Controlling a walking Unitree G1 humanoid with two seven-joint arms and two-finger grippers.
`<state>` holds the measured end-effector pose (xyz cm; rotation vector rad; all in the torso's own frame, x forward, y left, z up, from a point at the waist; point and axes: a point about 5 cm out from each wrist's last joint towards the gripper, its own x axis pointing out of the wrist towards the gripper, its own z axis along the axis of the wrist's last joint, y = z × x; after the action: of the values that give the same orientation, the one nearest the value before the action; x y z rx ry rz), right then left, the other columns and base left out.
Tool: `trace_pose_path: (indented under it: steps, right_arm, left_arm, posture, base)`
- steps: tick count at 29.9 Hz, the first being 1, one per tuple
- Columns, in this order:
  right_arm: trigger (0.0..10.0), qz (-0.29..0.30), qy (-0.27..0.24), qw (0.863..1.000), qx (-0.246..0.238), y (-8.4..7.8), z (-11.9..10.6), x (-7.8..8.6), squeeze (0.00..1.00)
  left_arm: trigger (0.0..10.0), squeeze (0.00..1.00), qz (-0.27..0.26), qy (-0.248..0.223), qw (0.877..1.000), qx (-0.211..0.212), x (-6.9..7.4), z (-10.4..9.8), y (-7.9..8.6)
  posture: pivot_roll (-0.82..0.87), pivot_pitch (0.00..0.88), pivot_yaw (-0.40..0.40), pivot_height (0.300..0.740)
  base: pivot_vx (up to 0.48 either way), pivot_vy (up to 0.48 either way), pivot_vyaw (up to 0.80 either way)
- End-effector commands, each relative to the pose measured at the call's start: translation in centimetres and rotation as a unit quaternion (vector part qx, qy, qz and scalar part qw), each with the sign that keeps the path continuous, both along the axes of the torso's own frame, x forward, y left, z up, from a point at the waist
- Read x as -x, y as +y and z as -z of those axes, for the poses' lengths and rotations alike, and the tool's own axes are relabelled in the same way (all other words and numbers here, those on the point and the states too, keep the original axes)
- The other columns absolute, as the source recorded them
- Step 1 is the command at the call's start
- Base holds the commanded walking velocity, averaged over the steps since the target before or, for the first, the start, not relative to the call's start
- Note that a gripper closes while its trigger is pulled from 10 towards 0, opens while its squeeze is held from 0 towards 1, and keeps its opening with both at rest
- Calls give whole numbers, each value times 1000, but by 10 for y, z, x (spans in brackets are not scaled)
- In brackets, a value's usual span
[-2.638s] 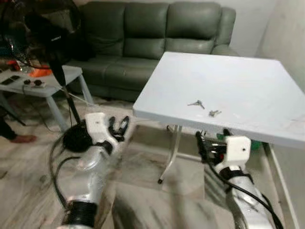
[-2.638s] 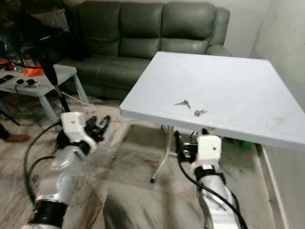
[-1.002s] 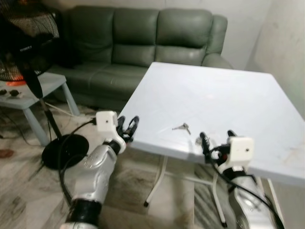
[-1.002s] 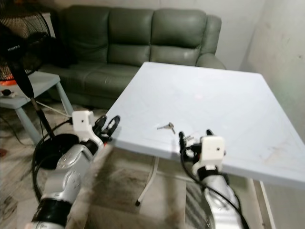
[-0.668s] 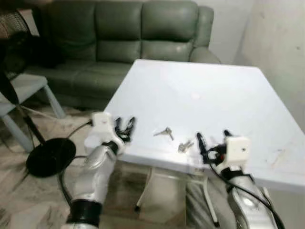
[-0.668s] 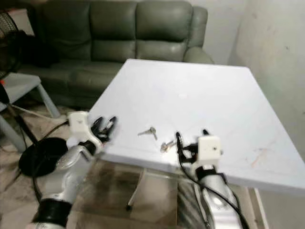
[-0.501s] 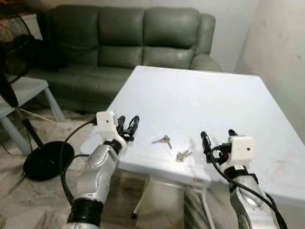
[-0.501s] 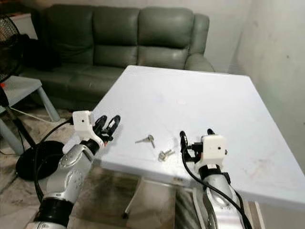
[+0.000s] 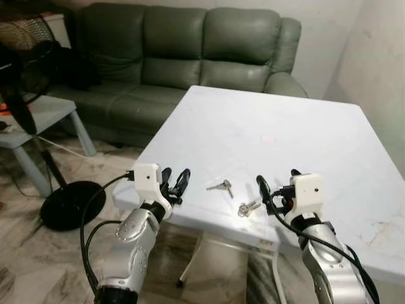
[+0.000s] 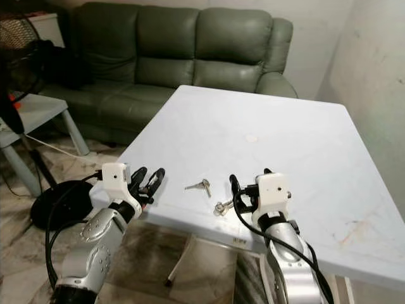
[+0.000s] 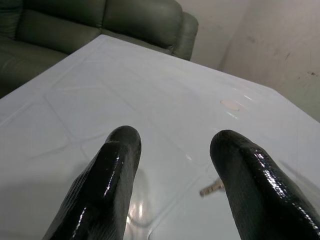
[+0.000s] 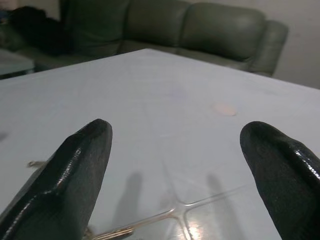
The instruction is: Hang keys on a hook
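Two small bunches of silver keys lie on the white table [image 9: 297, 120] near its front edge: one key bunch [image 9: 220, 185] further left, the other key bunch [image 9: 248, 207] closer to me. My right gripper [image 9: 277, 180] hovers open just right of the nearer bunch, which appears low in the right wrist view as a key [image 12: 107, 232]. My left gripper [image 9: 177, 180] is open over the table's front left corner, left of both bunches; its wrist view looks past its fingers [image 11: 112, 170] at a key [image 11: 214, 187]. Neither gripper holds anything.
A dark green sofa [image 9: 190, 44] stands behind the table. To the left are a black standing fan [image 9: 25, 69] with a round base [image 9: 66, 204] and cable, and a pale side table [image 9: 44, 111]. A wall [image 9: 380, 57] runs along the right.
The view has closed in on the table. Both grippers, earlier below and in front of the table edge, now hover over its front edge, the right one close to the nearer keys.
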<state>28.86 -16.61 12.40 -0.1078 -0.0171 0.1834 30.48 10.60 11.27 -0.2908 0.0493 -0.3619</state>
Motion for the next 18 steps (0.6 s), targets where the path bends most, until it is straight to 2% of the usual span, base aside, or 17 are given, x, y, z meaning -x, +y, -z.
trace_pose_path:
  steps: [1,6,13,15,16,18]
  right_arm:
    - [10000,-15,18,999,23,4,2,-6,0]
    - [10000,-35,41,997,47,15,2,-14,0]
    - [10000,-38,70,997,19,23,2,-21,0]
    - [10000,-37,77,996,22,24,4,-21,0]
    - [10000,-55,91,994,12,27,8,-18,0]
    - [10000,-58,93,993,31,27,12,-15,0]
  left_arm:
    - [10000,0,12,-5,1000,-4,4,-3,-6]
    - [10000,0,25,-3,1000,-5,10,-1,-11]
    - [10000,0,27,-1,1000,-3,13,-2,-13]
    - [10000,0,28,0,1000,-3,14,-2,-13]
    - [10000,0,34,3,999,-5,16,-1,-15]
    - [10000,0,38,4,999,-7,18,0,-17]
  posture:
    - [-10,0,-22,740]
    - [-9,0,-25,740]
    - [1,0,-33,740]
    - [1,0,-33,740]
    - [2,0,-34,740]
    - [3,1,-35,740]
  base:
    - [0,0,0]
    - [0,0,0]
    - [0,0,0]
    - [0,0,0]
    - [0,0,0]
    - [0,0,0]
